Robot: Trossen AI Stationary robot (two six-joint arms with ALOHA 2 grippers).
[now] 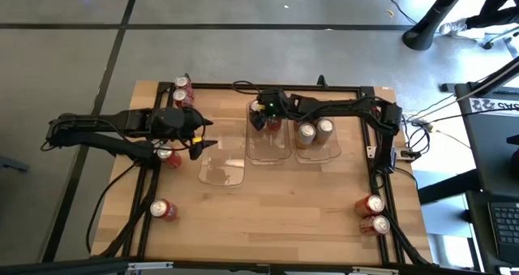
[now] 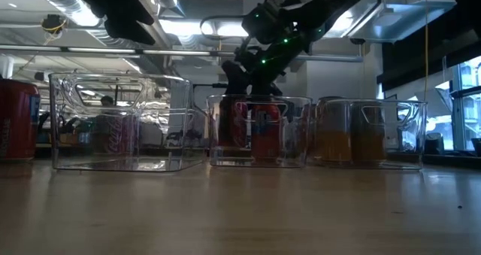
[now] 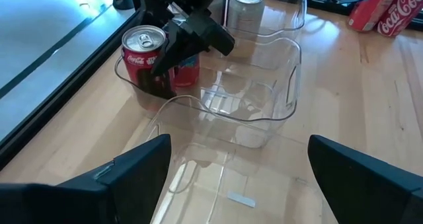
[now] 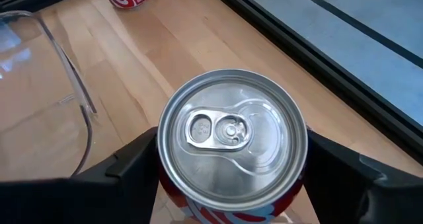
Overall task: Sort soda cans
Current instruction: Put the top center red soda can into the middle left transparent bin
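On the near edge of the pale wooden tabletop (image 1: 284, 218) stood one red soda can toward the left, and a pair of red soda cans (image 1: 373, 214) stood together at the near right corner. Farther in, a clear rectangular plastic tray (image 1: 221, 166), with nothing in it, sat left of centre. Just beside its left end hovered the left tool (image 1: 203, 140), its two dark fingers (image 3: 135, 174) spread apart and holding nothing, with another red can (image 1: 168, 156) standing under the left arm.

Beyond that tray stood two more clear trays side by side. The middle tray (image 1: 269, 149) held red cans at its far end: the right tool (image 1: 266, 122) had its fingers clamped on either side of an upright red can with a silver top (image 4: 232, 137), which sat low inside that tray, close beside a second red can (image 3: 143, 59) already standing there. The right-hand tray (image 1: 318, 149) held two gold-bodied cans (image 1: 315, 131) standing upright together at its far end.

At the far left corner of the tabletop, two further red cans (image 1: 182, 90) rested next to each other, well apart from the trays.
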